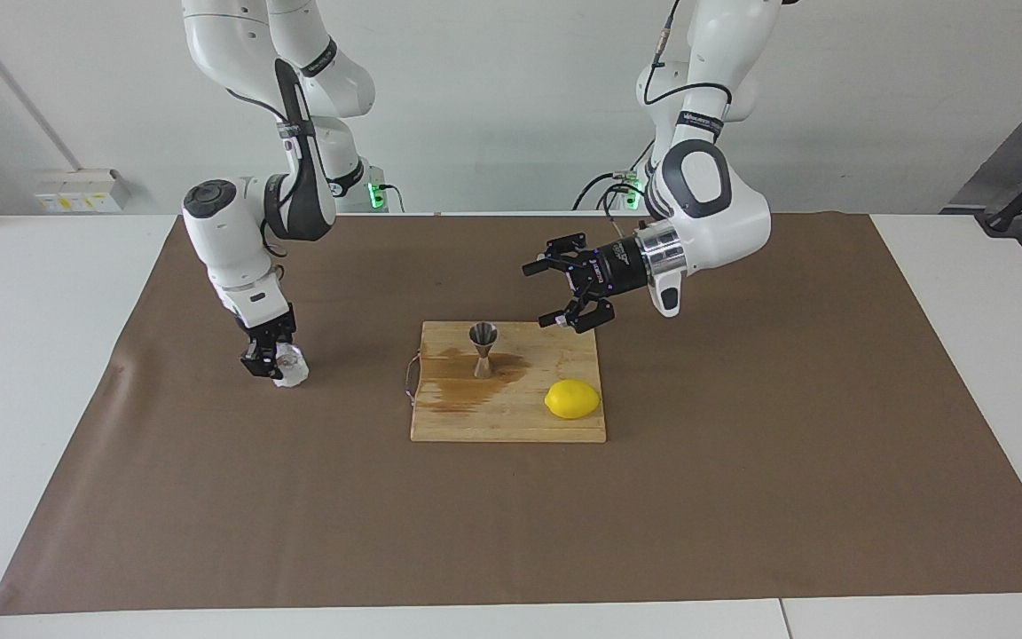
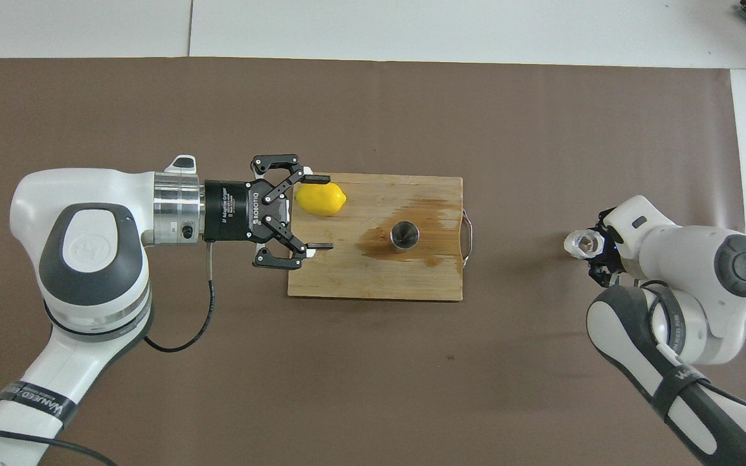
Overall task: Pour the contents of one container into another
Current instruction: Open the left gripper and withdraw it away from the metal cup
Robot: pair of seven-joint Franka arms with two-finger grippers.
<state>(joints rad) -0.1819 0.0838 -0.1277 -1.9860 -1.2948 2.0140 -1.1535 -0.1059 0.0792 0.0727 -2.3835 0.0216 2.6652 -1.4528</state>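
Observation:
The steel jigger (image 1: 483, 349) stands upright on a wooden cutting board (image 1: 511, 424) in a wet brown stain; it also shows in the overhead view (image 2: 404, 234). The whitish crinkled cup (image 1: 292, 366) is in my right gripper (image 1: 273, 357), low over the brown mat toward the right arm's end of the table, well apart from the board. In the overhead view the cup (image 2: 581, 243) sticks out of the right gripper (image 2: 598, 251), its mouth up. My left gripper (image 1: 539, 293) is open and empty, lying level above the board's edge at the left arm's end (image 2: 327, 212).
A yellow lemon (image 1: 572, 399) lies on the board (image 2: 373, 278), farther from the robots than the jigger and toward the left arm's end; in the overhead view the lemon (image 2: 321, 198) is beside the left gripper's fingers. A brown mat (image 1: 742, 497) covers the table.

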